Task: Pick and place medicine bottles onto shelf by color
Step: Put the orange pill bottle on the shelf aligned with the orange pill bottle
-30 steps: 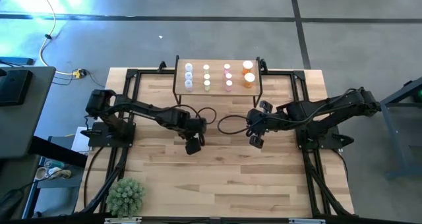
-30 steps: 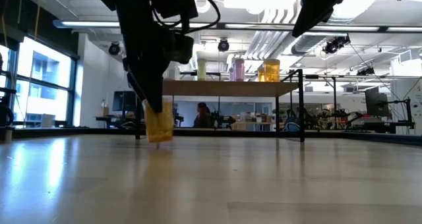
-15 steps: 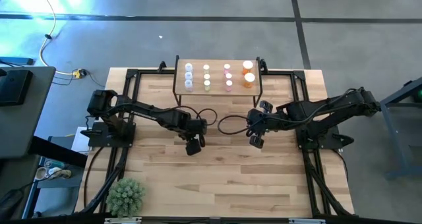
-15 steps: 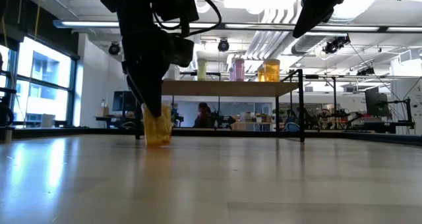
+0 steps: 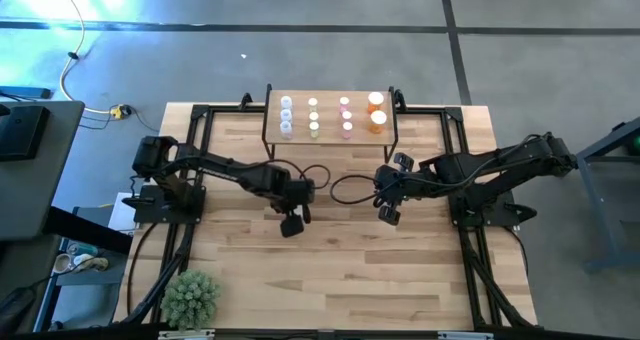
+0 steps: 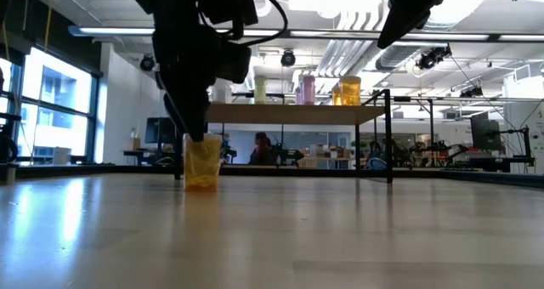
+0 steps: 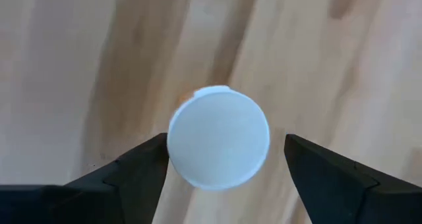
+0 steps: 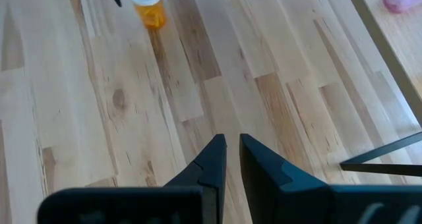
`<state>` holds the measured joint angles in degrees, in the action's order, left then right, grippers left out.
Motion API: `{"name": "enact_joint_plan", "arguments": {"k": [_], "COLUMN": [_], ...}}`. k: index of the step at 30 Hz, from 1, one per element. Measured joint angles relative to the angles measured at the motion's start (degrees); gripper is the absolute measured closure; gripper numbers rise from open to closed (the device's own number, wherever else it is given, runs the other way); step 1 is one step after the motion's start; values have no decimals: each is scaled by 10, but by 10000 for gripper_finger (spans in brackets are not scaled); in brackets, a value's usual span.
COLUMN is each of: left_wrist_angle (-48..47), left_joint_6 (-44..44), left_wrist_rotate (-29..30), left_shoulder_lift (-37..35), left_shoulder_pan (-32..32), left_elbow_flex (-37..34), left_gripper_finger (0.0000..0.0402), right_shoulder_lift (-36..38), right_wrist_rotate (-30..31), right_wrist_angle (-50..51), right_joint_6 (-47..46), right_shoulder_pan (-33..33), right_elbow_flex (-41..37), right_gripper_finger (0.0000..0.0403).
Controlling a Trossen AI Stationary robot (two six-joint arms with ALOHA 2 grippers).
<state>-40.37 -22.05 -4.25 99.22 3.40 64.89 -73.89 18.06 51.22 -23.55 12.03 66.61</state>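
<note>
An orange medicine bottle (image 6: 202, 163) with a white cap (image 7: 217, 137) stands upright on its base on the tabletop, left of the middle. My left gripper (image 7: 225, 143) points down over it, open, one finger on either side of the cap. My right gripper (image 8: 232, 145) hangs shut above the table's right half (image 5: 388, 215), holding nothing. The shelf (image 5: 330, 98) stands at the far edge with rows of bluish (image 5: 286, 115), yellow (image 5: 313, 117), pink (image 5: 346, 117) and orange (image 5: 377, 112) bottles on its top. My left gripper has one fingertip (image 7: 155, 151) right against the cap's rim (image 7: 173, 141); I cannot tell whether it touches. The other fingertip (image 7: 297, 148) stands clear of the cap. The bottle rests on the table by itself.
A small green plant (image 5: 190, 298) stands at the near left corner. A black cable loop (image 5: 345, 188) hangs between the arms. Black frame rails (image 5: 200, 130) run along the table's left and right sides. Bare wood (image 5: 340, 280) lies toward the near edge.
The orange bottle hung tilted under my left gripper, with its base just off the wood. It has since come down and straightened, and now stands upright on the table. Neither arm has shifted.
</note>
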Motion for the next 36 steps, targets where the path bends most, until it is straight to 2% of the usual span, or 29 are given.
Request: {"name": "enact_joint_plan", "arguments": {"k": [2,6,10,15,22,26,31,36], "left_wrist_angle": [-19,-50,-66,-86,-133,-136,-119,-59], "left_joint_6": [13,42,56,83,103,103,101,87], "left_wrist_rotate": [-14,5,20,32,38,53,86,96], "left_shoulder_lift": [0,0,0,0,-14,-35,-70,-110], "left_shoulder_pan": [1,1,1,1,1,1,1,1], "left_elbow_flex": [12,39,61,82,96,96,78,36], "left_gripper_finger": [111,110,110,110,110,110,110,110], "right_shoulder_lift": [0,0,0,0,0,-4,-25,-54], "right_wrist_rotate": [0,-13,-49,-60,-20,-19,-19,-15], "right_wrist_angle": [0,0,0,0,0,0,16,12], "right_joint_6": [0,0,-7,0,32,44,54,69], "right_shoulder_pan": [0,-4,-10,-12,-12,-12,-12,-12], "right_elbow_flex": [0,0,0,0,0,0,0,0], "right_gripper_finger": [369,365,340,273,155,109,96,96]}}
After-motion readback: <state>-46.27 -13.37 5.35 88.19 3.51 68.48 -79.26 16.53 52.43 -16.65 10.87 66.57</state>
